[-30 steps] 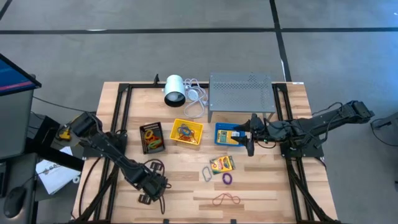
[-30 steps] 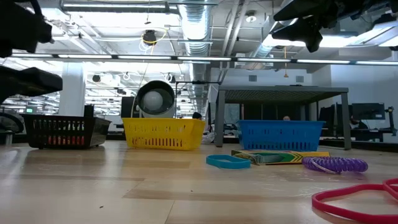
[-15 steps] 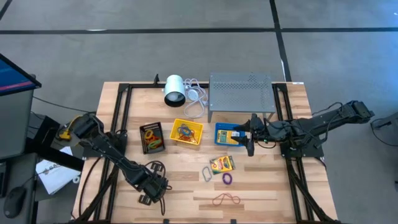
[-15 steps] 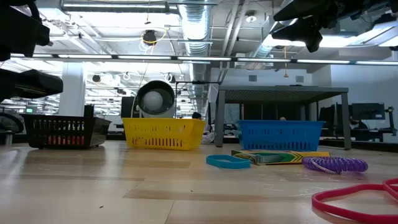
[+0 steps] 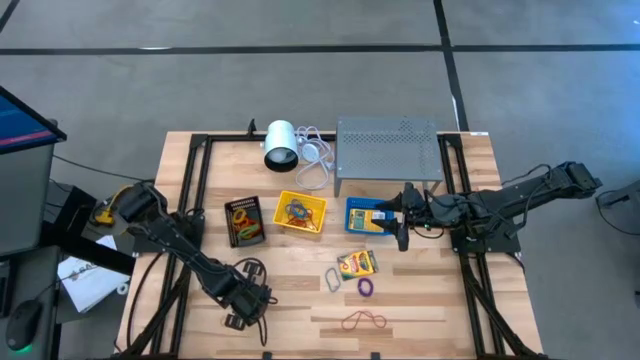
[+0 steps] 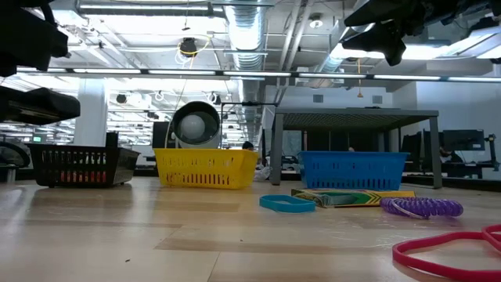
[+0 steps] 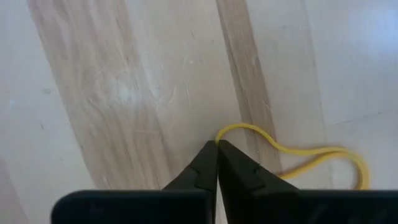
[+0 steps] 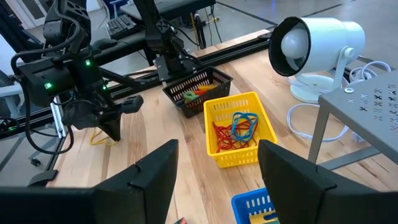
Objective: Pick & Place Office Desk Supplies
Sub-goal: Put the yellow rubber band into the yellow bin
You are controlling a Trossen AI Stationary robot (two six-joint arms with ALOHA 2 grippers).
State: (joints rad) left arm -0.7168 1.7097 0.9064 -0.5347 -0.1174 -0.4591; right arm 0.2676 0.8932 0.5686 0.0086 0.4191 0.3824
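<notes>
My left gripper (image 5: 245, 300) stands at the table's near left, pointing down, shut on a thin yellow rubber band (image 7: 311, 153). The right wrist view also shows this gripper (image 8: 114, 132) and the band (image 8: 98, 138). My right gripper (image 5: 402, 217) hovers open above the blue tray (image 5: 352, 216), holding nothing. On the wood lie a yellow-and-green crayon box (image 5: 357, 263), a blue rubber band (image 5: 333, 279), a purple ring (image 5: 366, 288) and a red rubber band (image 5: 363, 320). My left gripper pinches the yellow band's bend at one end (image 7: 219, 137) between its two fingertips. The fingers come from above, pointing steeply down. The rest of the loop (image 7: 348, 163) lies slack on the table.
A black tray (image 5: 244, 221) and a yellow tray (image 5: 301, 212) with bands stand beside the blue tray. Behind them are a white lamp with its cable (image 5: 281, 145) and a grey perforated rack (image 5: 388, 150). Black rails (image 5: 193, 180) run along both sides of the table.
</notes>
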